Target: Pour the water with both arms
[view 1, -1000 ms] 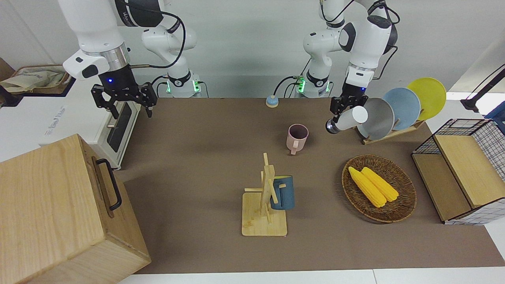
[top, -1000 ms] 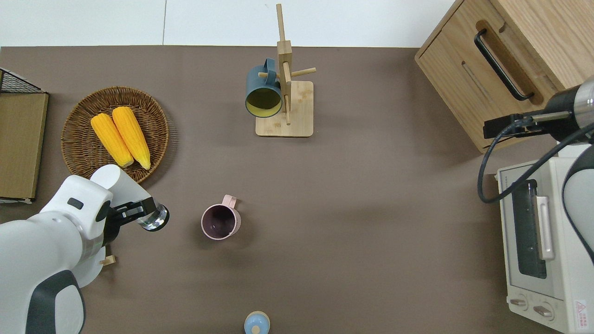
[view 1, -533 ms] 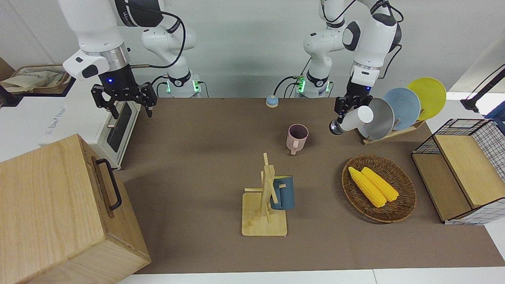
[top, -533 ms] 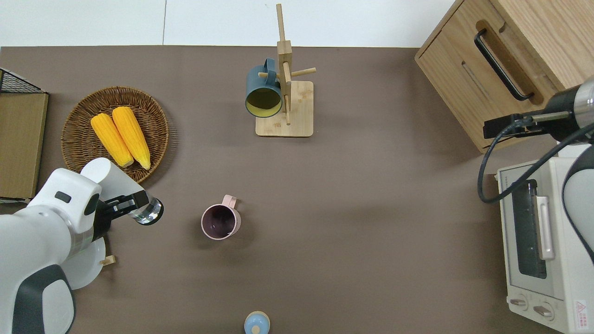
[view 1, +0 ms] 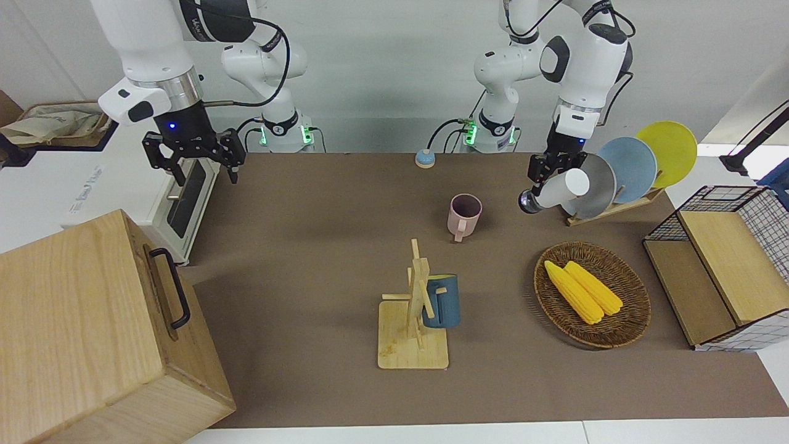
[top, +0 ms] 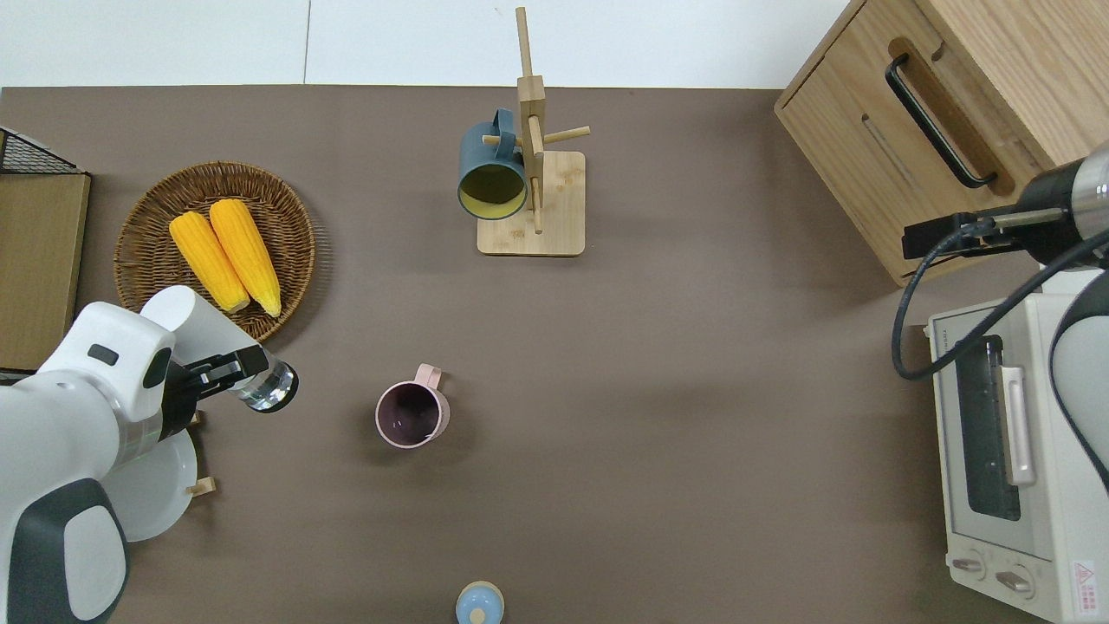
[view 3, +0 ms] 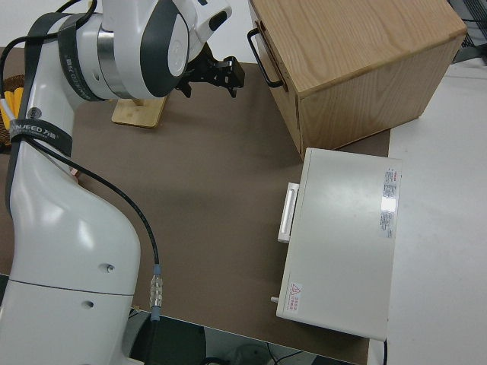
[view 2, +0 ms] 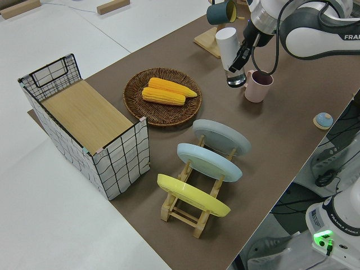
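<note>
While the left gripper (top: 232,374) is clamped around a white bottle (top: 197,322), that bottle hangs tilted in the air, its clear mouth end (top: 269,392) lower and aimed toward the pink mug (top: 412,414), which stands on the table a short way off from the gripper, toward the right arm's end. Judging by its look, the bottle is a rigid, smooth cylinder, probably light unless well filled, and likely slippery across the body; the fingers hold it near the neck, just above the clear section, which seems a sound place since it keeps the mouth easy to steer. A firm squeeze should not deform it. The mug looks like stiff ceramic or plastic, stable on its base, with its handle (top: 428,374) turned away from the robots. The right gripper (view 1: 192,157) is parked, its fingers spread apart and holding nothing.
</note>
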Controlling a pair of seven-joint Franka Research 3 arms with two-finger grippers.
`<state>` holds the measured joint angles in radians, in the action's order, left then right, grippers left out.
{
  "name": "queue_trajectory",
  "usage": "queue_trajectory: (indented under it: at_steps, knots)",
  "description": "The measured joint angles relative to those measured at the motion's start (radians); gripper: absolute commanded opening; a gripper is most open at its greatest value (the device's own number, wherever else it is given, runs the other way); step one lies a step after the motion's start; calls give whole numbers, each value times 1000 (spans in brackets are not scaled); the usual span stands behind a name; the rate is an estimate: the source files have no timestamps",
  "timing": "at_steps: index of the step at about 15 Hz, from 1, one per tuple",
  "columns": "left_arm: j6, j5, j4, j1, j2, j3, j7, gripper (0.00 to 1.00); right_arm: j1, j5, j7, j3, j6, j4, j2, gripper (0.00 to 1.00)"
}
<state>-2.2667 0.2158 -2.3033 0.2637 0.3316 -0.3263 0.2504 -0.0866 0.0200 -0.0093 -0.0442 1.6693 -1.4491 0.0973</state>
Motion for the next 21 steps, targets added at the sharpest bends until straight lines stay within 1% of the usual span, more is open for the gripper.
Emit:
queue_trajectory:
  at_steps: [7, 9, 11, 12, 13, 15, 16, 19, 20, 21]
  knots:
    - [0, -14, 60, 86, -21, 0, -72, 0, 0, 0, 0, 0, 0, 0, 0, 992]
    - [0, -34, 92, 121, -38, 0, -96, 0, 0, 0, 0, 0, 0, 0, 0, 990]
    - [-1, -71, 143, 145, -70, 16, -121, 0, 0, 0, 0, 0, 0, 0, 0, 990]
    - [-2, -97, 175, 145, -91, 41, -127, 0, 0, 0, 0, 0, 0, 0, 0, 990]
    - [-2, -122, 221, 145, -122, 80, -143, 0, 0, 0, 0, 0, 0, 0, 0, 990]
    - [-3, -134, 283, 136, -167, 134, -194, 0, 0, 0, 0, 0, 0, 0, 0, 990]
    - [-3, -136, 314, 121, -188, 168, -219, 0, 0, 0, 0, 0, 0, 0, 0, 992]
    - [-4, -137, 383, 51, -234, 290, -272, 0, 0, 0, 0, 0, 0, 0, 0, 992]
    - [-4, -137, 408, 35, -249, 321, -287, 0, 0, 0, 0, 0, 0, 0, 0, 992]
    - [-5, -137, 437, 27, -265, 341, -300, 0, 0, 0, 0, 0, 0, 0, 0, 992]
